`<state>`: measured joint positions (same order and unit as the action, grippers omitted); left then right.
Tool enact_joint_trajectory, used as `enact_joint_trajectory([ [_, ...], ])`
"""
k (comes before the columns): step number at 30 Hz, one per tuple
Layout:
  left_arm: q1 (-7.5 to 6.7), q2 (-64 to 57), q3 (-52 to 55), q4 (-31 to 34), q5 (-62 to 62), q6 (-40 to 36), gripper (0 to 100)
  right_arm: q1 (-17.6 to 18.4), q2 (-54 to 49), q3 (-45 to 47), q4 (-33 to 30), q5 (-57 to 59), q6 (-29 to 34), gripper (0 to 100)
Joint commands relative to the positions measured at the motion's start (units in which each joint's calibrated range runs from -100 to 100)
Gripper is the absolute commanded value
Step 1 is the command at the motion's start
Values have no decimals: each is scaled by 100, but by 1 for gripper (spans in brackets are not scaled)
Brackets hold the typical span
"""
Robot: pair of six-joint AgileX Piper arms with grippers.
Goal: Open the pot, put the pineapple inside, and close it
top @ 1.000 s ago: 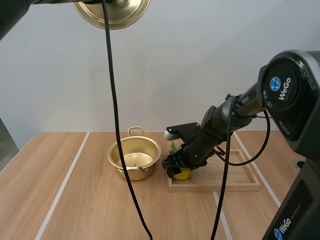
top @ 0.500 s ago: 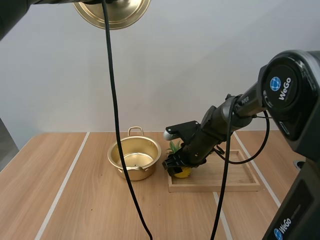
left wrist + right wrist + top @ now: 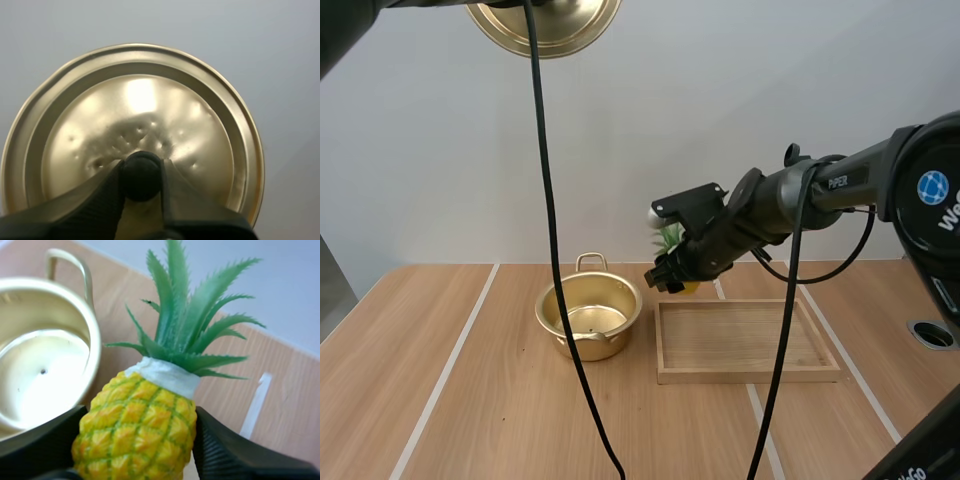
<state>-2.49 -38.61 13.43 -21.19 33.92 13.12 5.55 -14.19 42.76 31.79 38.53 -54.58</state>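
Observation:
The gold pot (image 3: 589,315) stands open on the table, its inside bare; beside the pineapple it is the gold pot (image 3: 40,365) with two handles. High above the table hangs the gold lid (image 3: 544,22). My left gripper (image 3: 141,179) is shut on the black knob (image 3: 142,174) of the lid (image 3: 150,115). My right gripper (image 3: 672,279) is in the air between pot and tray, shut on the yellow pineapple (image 3: 682,284). Its green crown (image 3: 669,237) points up. The fingers press both sides of the pineapple (image 3: 137,432).
A wooden tray (image 3: 745,342) with a raised rim lies on the table just right of the pot, with nothing in it. Pale stripes run across the wooden tabletop (image 3: 450,400).
My right gripper has lifted the pineapple off the tray's left corner, straight up. The lid stays held high.

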Motion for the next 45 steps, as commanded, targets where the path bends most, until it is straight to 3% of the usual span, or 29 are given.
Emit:
enact_joint_trajectory([
  [1, -7, -15, -29, -86, -199, -28, 0, -1, -318, -196, 23, 56, -64, 0],
  [14, -7, -15, -29, -86, -199, -28, 0, -1, -1539, -309, 136, 64, -187, 0],
  [28, -7, -15, -29, -86, -199, -28, 0, -1, -1968, -613, 471, 126, -213, 0],
  [33, -7, -15, -29, -86, -199, -28, 0, -1, -1999, -642, 589, 660, -213, 0],
  [42, -7, -15, -29, -86, -199, -28, 0, 20, -1999, -642, 1949, 1346, -1133, 0],
  [45, -7, -15, -29, -86, -199, -28, 0, 166, -1969, -642, 2015, 1367, -1255, 0],
])
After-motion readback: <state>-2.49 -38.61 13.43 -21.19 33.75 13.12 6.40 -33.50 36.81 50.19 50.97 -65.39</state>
